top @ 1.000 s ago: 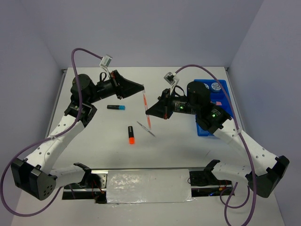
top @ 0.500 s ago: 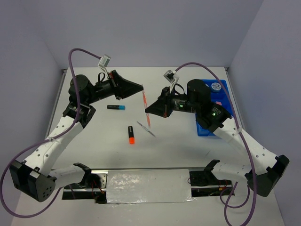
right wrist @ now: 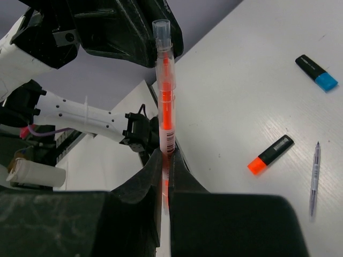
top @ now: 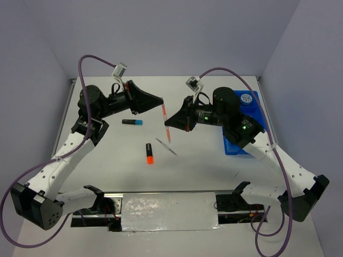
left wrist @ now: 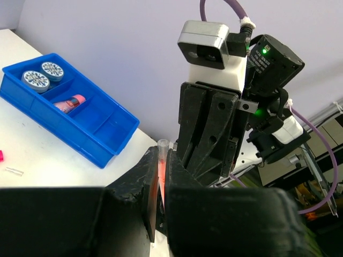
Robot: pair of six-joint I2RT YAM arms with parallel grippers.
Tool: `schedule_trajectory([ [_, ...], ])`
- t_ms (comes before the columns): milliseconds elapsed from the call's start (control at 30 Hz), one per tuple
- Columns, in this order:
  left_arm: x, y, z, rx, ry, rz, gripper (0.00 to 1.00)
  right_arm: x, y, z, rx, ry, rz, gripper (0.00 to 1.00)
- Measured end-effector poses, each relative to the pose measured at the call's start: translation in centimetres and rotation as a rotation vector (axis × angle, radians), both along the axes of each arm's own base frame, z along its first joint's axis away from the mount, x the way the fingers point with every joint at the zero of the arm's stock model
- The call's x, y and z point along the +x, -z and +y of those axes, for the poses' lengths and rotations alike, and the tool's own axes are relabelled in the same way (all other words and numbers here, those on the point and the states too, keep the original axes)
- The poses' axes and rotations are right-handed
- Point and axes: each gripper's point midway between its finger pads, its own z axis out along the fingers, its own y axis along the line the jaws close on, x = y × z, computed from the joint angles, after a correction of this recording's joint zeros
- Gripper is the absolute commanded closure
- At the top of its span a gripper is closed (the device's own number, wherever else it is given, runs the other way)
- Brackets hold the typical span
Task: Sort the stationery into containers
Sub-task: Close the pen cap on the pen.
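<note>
Handing off pink pen midair, left pincer and right pincer both clamping it; next, probably: left releases, blue tray behind right.

Bright, even light — soft shadows, sharp focus.

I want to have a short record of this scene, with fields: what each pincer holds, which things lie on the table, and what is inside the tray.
left pincer: shut on upper end of orange-pink pen
right pincer: shut on the same pen, lower down
pen position: in the air, between both arms
on table: blue-ended marker; orange-ended marker; thin grey pen
blue tray: two round discs in one compartment; pink item in the next compartment
</note>
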Motion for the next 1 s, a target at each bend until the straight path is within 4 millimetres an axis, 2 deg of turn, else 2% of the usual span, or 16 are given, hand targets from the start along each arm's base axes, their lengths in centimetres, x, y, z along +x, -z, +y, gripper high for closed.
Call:
schedule_trajectory([
  [167, -0.3, 0.0, -0.2, 0.010, 0.011, -0.022, 0.99, 0.5, -0.4, 0.1, -0.006, 0.001, -0.016, 1.00],
  [267, 0.0, -0.5, 0.0, 0.015, -0.007, -0.046, 0.90, 0.9, -1.0, 0.4, -0.022, -0.013, -0.048, 1.00],
  [400, -0.1, -1.4, 0.1, 0.023, -0.018, -0.076, 0.90, 1.0, -1.5, 0.5, -0.024, -0.046, -0.103, 1.00],
  [467, -0.2, -1.6, 0.1, 0.033, -0.019, -0.087, 0.75, 1.2, -1.6, 0.5, -0.024, -0.047, -0.125, 1.00],
  [533, -0.2, -1.7, 0.2, 0.043, -0.023, -0.096, 0.56, 1.1, -1.7, 0.5, -0.022, -0.056, -0.137, 1.00],
  [567, -0.4, -1.6, 0.1, 0.054, -0.014, -0.093, 0.42, 1.3, -2.0, 0.5, -0.014, -0.053, -0.151, 1.00],
  [633, -0.7, -0.9, -0.1, 0.072, -0.001, -0.074, 0.22, 1.5, -2.7, 0.6, 0.003, -0.051, -0.180, 1.00],
  [800, -0.9, -0.3, -0.3, 0.085, 0.008, -0.041, 0.22, 1.6, -3.7, 0.5, 0.029, -0.048, -0.218, 1.00],
  [867, -0.9, -0.4, -0.3, 0.080, 0.010, -0.039, 0.25, 1.5, -4.0, 0.5, 0.037, -0.049, -0.226, 1.00],
  [933, -0.9, -0.6, -0.3, 0.075, 0.010, -0.044, 0.34, 1.4, -4.2, 0.5, 0.043, -0.052, -0.232, 1.00],
  [1000, -1.0, -0.9, -0.3, 0.067, 0.013, -0.056, 0.35, 1.2, -4.4, 0.5, 0.052, -0.057, -0.229, 1.00],
])
